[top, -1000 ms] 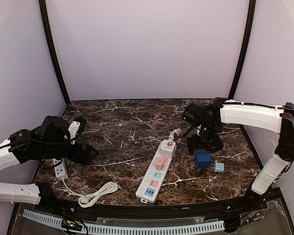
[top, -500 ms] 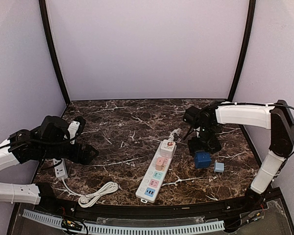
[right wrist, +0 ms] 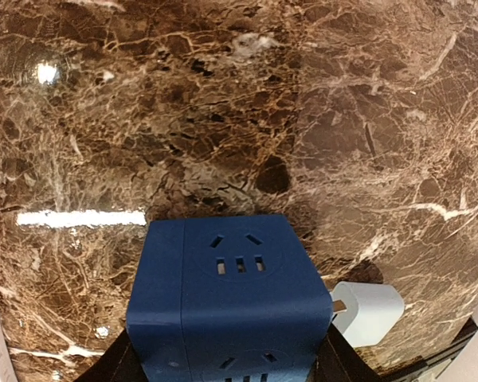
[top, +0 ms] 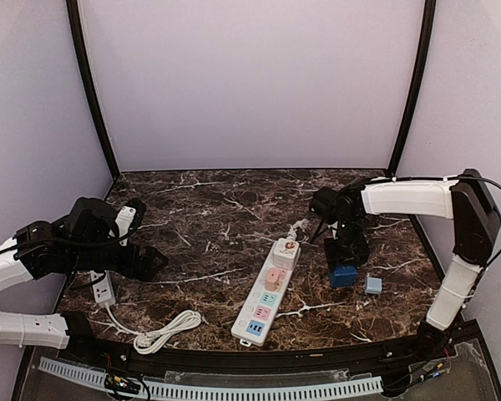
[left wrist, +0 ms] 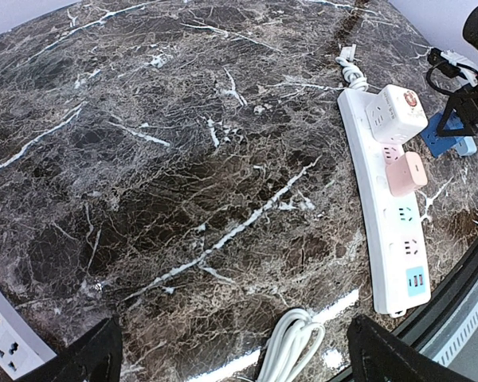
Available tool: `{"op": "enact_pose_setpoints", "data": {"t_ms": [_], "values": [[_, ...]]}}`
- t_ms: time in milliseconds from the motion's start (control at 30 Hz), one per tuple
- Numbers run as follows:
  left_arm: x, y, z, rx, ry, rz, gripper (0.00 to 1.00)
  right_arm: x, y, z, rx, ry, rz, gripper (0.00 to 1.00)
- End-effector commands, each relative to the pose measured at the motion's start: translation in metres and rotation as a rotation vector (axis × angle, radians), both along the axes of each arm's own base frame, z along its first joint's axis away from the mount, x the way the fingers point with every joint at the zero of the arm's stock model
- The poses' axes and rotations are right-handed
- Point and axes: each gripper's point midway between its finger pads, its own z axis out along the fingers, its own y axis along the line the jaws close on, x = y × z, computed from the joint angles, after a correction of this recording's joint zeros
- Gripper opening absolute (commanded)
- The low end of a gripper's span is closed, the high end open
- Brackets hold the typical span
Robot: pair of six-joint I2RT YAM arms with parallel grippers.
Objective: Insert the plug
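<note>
A dark blue cube plug [top: 344,276] [right wrist: 231,294] sits on the marble table to the right of the white power strip [top: 265,296] [left wrist: 386,231]. My right gripper [top: 346,261] [right wrist: 231,370] reaches down over it, its two dark fingers pressed against the cube's left and right sides. A small light blue plug [top: 373,285] [right wrist: 366,312] lies just right of the cube. The strip carries a white cube adapter [top: 285,253] [left wrist: 396,114] and a pink plug [top: 274,278] [left wrist: 406,173]. My left gripper [top: 150,261] [left wrist: 235,358] hovers open over bare marble at the left, holding nothing.
A second white power strip [top: 104,288] [left wrist: 8,342] lies at the left edge, its coiled white cable [top: 167,330] [left wrist: 291,346] near the front rim. Dark curved posts and pale walls enclose the table.
My right gripper has moved forward and down onto the dark blue cube plug and its fingers have closed in on the cube's sides. The left arm has stayed still.
</note>
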Motion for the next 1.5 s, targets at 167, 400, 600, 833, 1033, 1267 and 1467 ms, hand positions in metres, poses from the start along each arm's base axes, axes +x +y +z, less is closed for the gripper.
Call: {"op": "enact_pose_setpoints", "data": {"t_ms": [167, 400, 600, 833, 1033, 1267, 1467], "values": [[0.0, 0.006, 0.015, 0.017, -0.049, -0.018, 0.99, 0.013, 0.016, 0.044, 0.059, -0.035, -0.171, 0.32], [-0.007, -0.013, 0.074, -0.07, -0.23, -0.209, 0.99, 0.014, 0.054, 0.08, 0.27, -0.007, -0.225, 0.26], [-0.011, -0.026, 0.115, -0.134, -0.351, -0.312, 0.99, 0.004, 0.087, 0.113, 0.499, 0.032, -0.144, 0.2], [-0.02, -0.055, 0.139, -0.183, -0.336, -0.46, 0.99, -0.014, 0.109, 0.142, 0.696, 0.071, -0.071, 0.16], [-0.023, -0.076, 0.145, -0.202, -0.317, -0.558, 0.99, -0.024, 0.131, 0.162, 0.809, 0.083, -0.013, 0.11], [-0.028, -0.095, 0.14, -0.141, -0.331, -0.73, 0.99, -0.038, 0.165, 0.17, 0.842, 0.127, 0.073, 0.1], [-0.03, -0.117, 0.135, -0.181, -0.283, -0.811, 0.99, -0.046, 0.202, 0.181, 0.879, 0.15, 0.135, 0.11]]}}
